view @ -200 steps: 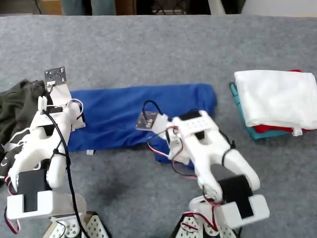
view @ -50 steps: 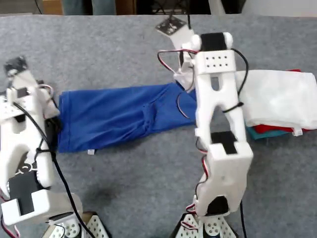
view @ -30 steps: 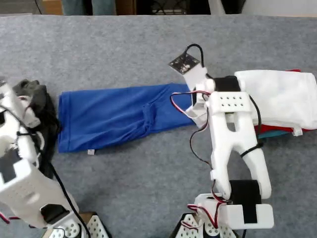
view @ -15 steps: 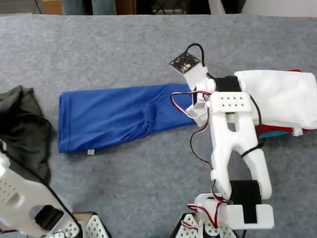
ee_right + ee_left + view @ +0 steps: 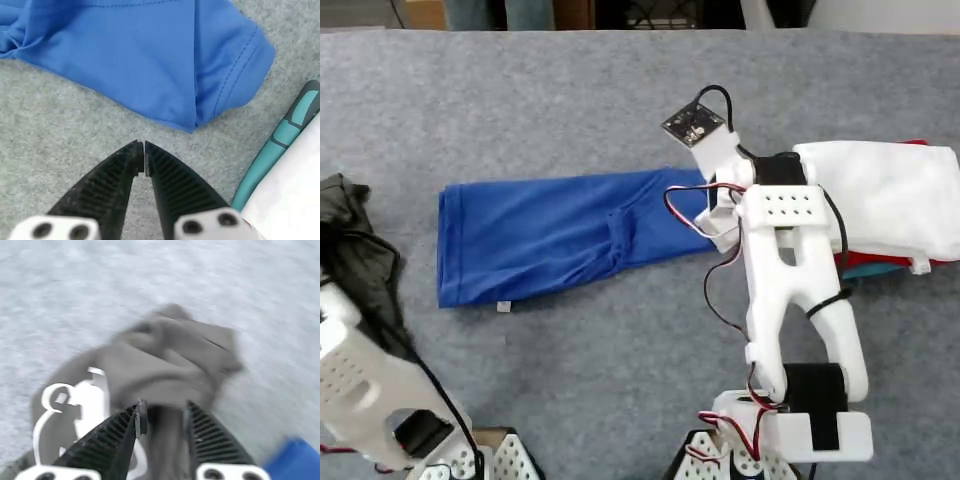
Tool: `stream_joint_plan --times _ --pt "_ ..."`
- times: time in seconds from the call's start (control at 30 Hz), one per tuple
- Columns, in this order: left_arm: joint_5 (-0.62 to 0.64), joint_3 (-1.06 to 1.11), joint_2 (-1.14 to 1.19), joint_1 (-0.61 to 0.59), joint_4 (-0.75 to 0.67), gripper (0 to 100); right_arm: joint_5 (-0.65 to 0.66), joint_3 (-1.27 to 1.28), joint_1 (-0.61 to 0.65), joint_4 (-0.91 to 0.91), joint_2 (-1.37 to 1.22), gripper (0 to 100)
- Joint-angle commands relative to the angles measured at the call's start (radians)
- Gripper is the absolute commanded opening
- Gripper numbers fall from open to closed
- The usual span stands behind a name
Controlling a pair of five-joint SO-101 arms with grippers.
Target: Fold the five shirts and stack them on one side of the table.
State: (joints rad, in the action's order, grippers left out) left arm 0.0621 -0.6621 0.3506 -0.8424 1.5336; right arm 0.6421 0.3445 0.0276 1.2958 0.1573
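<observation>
Left jaws opening above dark shirt (image 5: pixel 170 355)

Your left arm (image 5: pixel 365 390) has quit the blue shirt (image 5: pixel 540 240) and swung back to the near left corner of the table (image 5: pixel 620 90). Your left gripper (image 5: pixel 162 415) has dragged the dark shirt (image 5: pixel 355 240) leftward. Your right gripper (image 5: pixel 144 146) has moved from the blue shirt's near edge to its right end. That shirt now carries a wrinkle at mid-length.

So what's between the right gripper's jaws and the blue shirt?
Just bare grey table cover lies between the right gripper, jaws shut, and the blue shirt, as the right wrist view shows.
</observation>
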Motion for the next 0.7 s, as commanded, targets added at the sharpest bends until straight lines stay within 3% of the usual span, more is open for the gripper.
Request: stream_joint_plan --times 0.0,0.13,0.3,0.47,0.67 --pt "0.005 -0.219 -0.006 0.104 0.152 21 0.009 -0.002 -0.008 -0.012 0.047 1.5" --pt "0.002 -0.268 -0.005 0.209 0.229 27 0.009 -0.001 -0.009 -0.026 0.047 1.5" --pt "-0.092 -0.016 -0.003 0.309 0.221 28 0.002 -0.004 -0.069 -0.115 0.019 1.5" --pt "-0.226 0.328 -0.014 0.38 0.086 29 0.002 -0.022 -0.107 -0.124 0.004 1.5" --pt "-0.311 0.555 -0.014 0.369 -0.083 31 0.008 -0.145 -0.106 -0.127 -0.001 1.5"
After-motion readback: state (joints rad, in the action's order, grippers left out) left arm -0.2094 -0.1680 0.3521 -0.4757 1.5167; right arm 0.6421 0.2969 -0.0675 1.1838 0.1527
